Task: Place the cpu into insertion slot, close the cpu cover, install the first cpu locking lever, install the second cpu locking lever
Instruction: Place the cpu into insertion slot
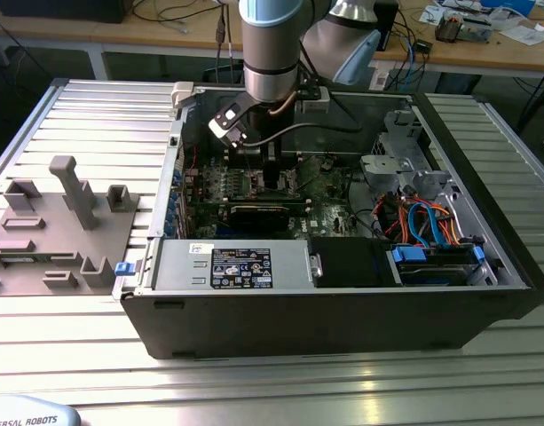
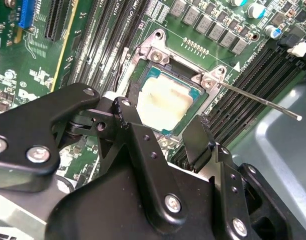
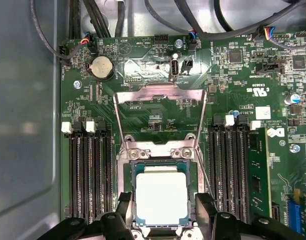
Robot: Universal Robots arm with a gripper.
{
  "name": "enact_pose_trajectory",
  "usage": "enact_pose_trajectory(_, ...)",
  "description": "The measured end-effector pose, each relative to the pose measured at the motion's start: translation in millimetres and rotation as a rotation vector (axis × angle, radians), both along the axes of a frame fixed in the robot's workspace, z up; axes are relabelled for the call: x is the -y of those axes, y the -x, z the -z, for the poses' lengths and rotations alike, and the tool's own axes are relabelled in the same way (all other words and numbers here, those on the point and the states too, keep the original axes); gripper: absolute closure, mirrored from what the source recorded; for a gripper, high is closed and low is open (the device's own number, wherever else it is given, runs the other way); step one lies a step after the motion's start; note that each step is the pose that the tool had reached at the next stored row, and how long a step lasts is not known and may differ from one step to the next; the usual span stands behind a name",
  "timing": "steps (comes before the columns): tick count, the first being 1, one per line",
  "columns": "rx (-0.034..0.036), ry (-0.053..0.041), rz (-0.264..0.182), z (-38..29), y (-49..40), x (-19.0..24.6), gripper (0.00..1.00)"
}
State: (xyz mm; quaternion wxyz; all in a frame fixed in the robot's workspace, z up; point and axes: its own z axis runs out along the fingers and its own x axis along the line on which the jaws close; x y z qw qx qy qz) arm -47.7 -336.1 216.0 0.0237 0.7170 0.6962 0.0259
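The end effector (image 3: 163, 198) straddles the insertion slot (image 3: 129, 175) in the first wrist view, its fingers spread wide and gripping nothing, because the cpu (image 3: 161, 190) lies seated inside the slot. The cpu cover (image 3: 160, 94) stands swung open beyond the slot (clearing the drop-in path). A locking lever (image 2: 257, 100) juts free beside the slot.

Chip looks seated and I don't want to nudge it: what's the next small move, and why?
Probably lift straight up. The cpu lies flat in the insertion slot, the gripper has its jaws apart beside it, and the cpu cover is open.
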Motion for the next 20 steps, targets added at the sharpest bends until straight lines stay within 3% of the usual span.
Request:
enact_pose_trajectory(2,0.0000,0.0005,0.000,-0.1,0.0,0.0,0.40)
enact_pose_trajectory(7,-0.0064,0.0028,0.000,-0.1,-1.5,0.0,0.71)
enact_pose_trajectory(9,-0.0166,0.0034,0.000,1.3,-3.6,0.0,0.83)
enact_pose_trajectory(10,-0.0212,0.0035,0.000,1.9,-4.7,0.0,0.83)
enact_pose_trajectory(11,-0.0296,0.0036,0.000,3.0,-6.8,-0.1,0.89)
enact_pose_trajectory(16,-0.0591,0.0042,-0.004,7.5,-13.3,-0.1,0.89)
enact_pose_trajectory(20,-0.0734,0.0047,-0.009,10.3,-15.5,0.0,0.89)
